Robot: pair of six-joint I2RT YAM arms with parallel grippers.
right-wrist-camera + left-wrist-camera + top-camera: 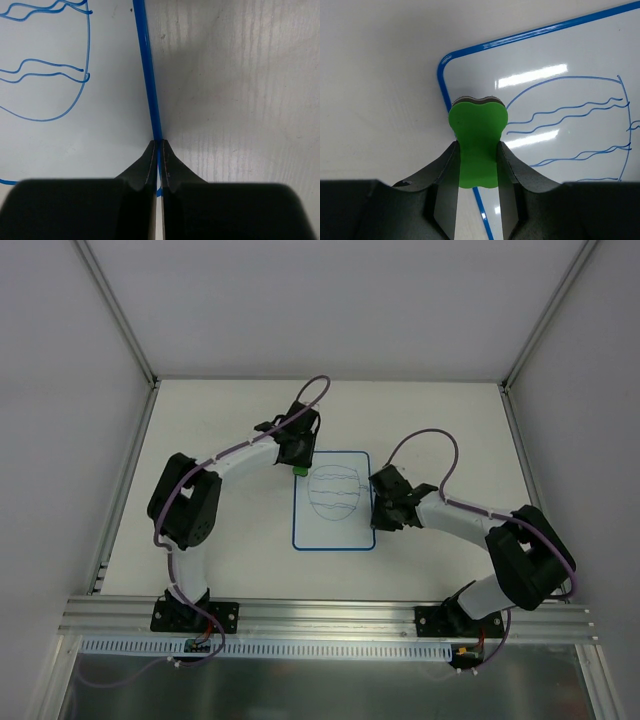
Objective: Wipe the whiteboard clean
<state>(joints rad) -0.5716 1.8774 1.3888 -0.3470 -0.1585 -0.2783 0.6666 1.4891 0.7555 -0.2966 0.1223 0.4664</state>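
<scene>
The whiteboard (333, 532) lies flat at the table's middle, white with a thin blue border. Blue scribbles (335, 493), a circle crossed by wavy lines, fill its upper half. My left gripper (477, 146) is shut on a small green eraser block (478, 130). It holds the block (299, 471) at the board's top-left corner (442, 67), beside the circle's edge. My right gripper (158, 142) is shut, fingertips together right over the board's blue right border (145, 65). In the top view the right gripper (376, 502) sits at the board's right edge, about mid-height.
White side walls and metal posts enclose the table (220, 410). An aluminium rail (330, 618) with both arm bases runs along the near edge. Purple cables (425, 440) loop above each wrist.
</scene>
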